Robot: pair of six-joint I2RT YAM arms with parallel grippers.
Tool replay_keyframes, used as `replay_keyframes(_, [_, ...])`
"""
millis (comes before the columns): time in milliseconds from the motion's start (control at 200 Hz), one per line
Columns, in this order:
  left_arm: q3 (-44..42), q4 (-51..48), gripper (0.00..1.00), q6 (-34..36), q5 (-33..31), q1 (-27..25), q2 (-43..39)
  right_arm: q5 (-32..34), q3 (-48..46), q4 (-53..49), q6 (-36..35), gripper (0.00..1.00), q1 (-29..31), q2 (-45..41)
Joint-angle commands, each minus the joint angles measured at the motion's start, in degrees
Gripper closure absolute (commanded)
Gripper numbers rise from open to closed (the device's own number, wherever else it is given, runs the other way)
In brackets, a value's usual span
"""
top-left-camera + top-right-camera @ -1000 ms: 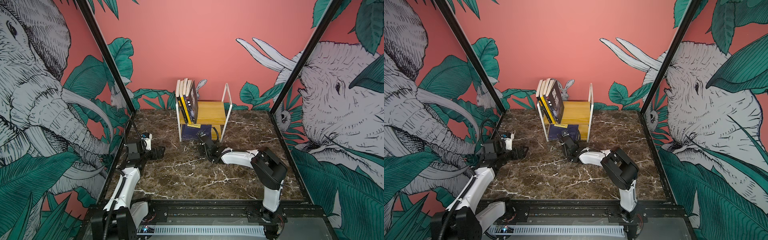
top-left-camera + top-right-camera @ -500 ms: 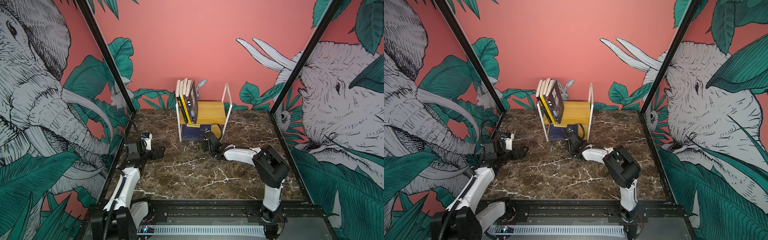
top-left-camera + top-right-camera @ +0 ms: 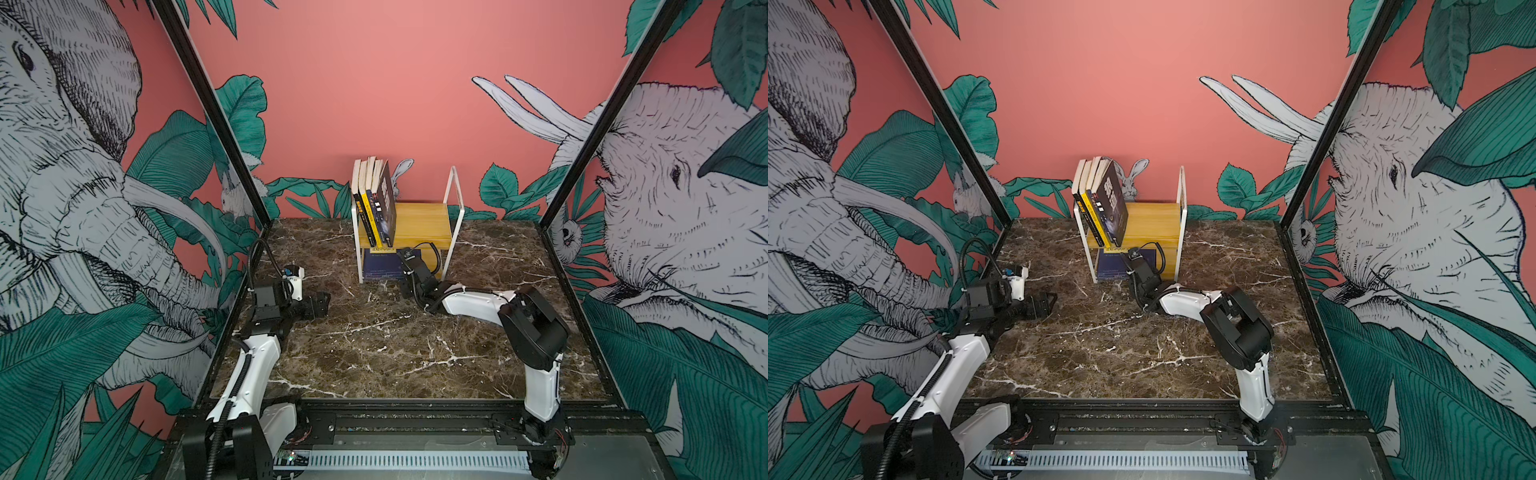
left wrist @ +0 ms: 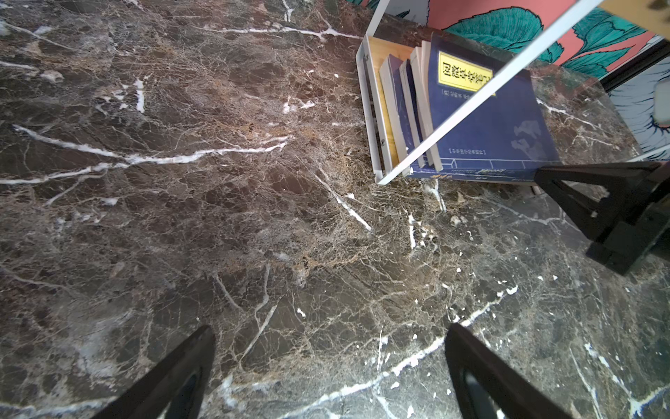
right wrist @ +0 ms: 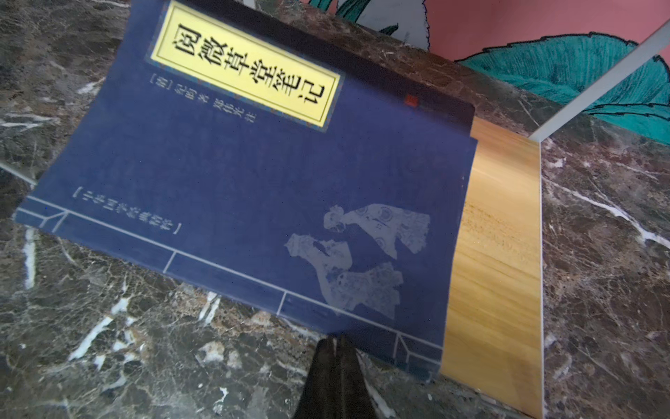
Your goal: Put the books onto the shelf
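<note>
Marble table (image 3: 374, 353) shows you no loose books; your left fingers (image 4: 181, 370) gape idle; right fingers (image 5: 333, 370), clenched empty, touch the navy book (image 5: 253, 203) overhanging the lower board of the shelf (image 3: 419, 220); upright books (image 3: 376, 199) stand above; nearly done.

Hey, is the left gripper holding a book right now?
No, in the left wrist view the left gripper stands open and empty over the marble table.

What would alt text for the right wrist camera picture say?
A navy blue book with a yellow title label fills the view, partly over the shelf's wooden board, with marble table around. The right gripper, shut, points at the book's edge.
</note>
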Motion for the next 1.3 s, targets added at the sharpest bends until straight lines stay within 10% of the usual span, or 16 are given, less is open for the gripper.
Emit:
replay_keyframes(0, [0.3, -0.8, 0.01, 1.0, 0.1, -0.2, -1.0, -2.3, 1.4, 1.8, 1.7, 1.0, 0.3, -0.4])
replay_keyframes(1295, [-0.2, -0.2, 0.01, 0.9, 0.5, -0.2, -0.7, -2.4, 5.3, 12.5, 19.5, 1.0, 8.1, 7.9])
